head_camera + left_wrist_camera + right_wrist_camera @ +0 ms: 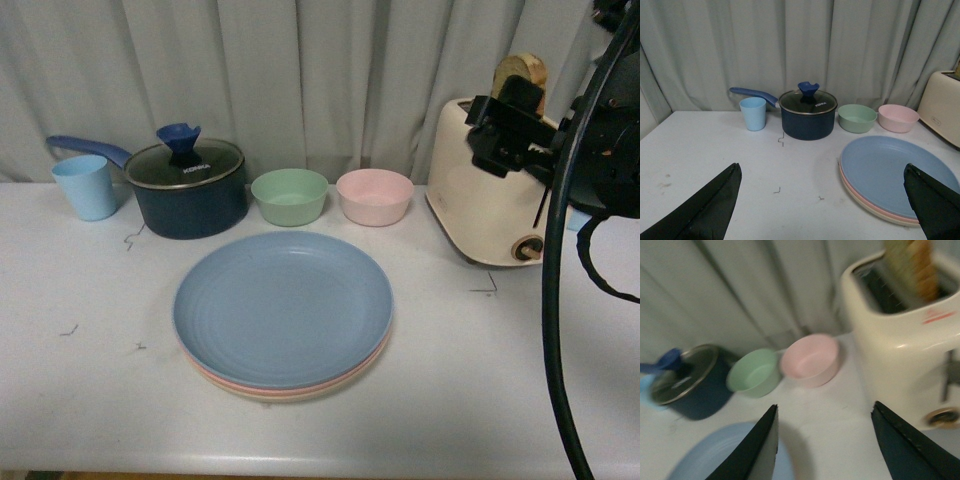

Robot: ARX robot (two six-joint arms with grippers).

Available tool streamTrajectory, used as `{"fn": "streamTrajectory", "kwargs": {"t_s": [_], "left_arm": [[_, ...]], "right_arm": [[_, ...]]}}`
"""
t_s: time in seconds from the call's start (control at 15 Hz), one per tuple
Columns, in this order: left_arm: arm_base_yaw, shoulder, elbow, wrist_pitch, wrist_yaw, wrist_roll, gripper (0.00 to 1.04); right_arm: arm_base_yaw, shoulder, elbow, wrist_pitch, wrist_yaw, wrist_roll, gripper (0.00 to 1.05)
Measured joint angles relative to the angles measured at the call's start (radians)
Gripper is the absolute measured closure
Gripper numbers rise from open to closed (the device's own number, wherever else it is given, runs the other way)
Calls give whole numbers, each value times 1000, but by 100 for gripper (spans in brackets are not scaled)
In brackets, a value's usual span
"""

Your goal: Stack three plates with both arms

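The three plates lie stacked at the middle of the white table (80,400). The light blue plate (283,305) is on top, with the pink plate's rim (215,381) under it and the cream-beige plate's rim (270,396) at the bottom. The stack also shows in the left wrist view (895,172), and the blue plate shows in the right wrist view (715,455). My left gripper (821,165) is open and empty, above the table left of the stack. My right gripper (824,406) is open and empty, raised near the toaster. The right arm (510,130) shows at the upper right.
Along the back stand a light blue cup (86,187), a navy pot with a glass lid (188,185), a mint-green bowl (289,196), a pink bowl (374,196) and a cream toaster (485,200) holding bread (522,70). A thick black cable (553,300) hangs at the right.
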Motion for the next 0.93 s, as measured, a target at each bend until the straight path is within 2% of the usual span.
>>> {"fn": "streamTrajectory", "kwargs": {"t_s": [0.07, 0.13, 0.2, 0.33, 0.8, 0.93], "left_arm": [[-1, 0, 0, 2, -1, 0, 7], [1, 0, 0, -3, -4, 0, 7], [1, 0, 0, -2, -3, 0, 7], [1, 0, 0, -1, -3, 0, 7], [1, 0, 0, -1, -3, 0, 7], [1, 0, 0, 0, -3, 0, 7]], "right_arm": [[-2, 0, -142, 229, 154, -148, 56], [-11, -10, -269, 356, 203, -247, 67], [-38, -64, -349, 455, 203, -321, 78], [-84, -294, -441, 450, 176, -388, 103], [-159, -640, -708, 312, 92, -404, 103], [-229, -754, -745, 248, 23, -405, 103]]}}
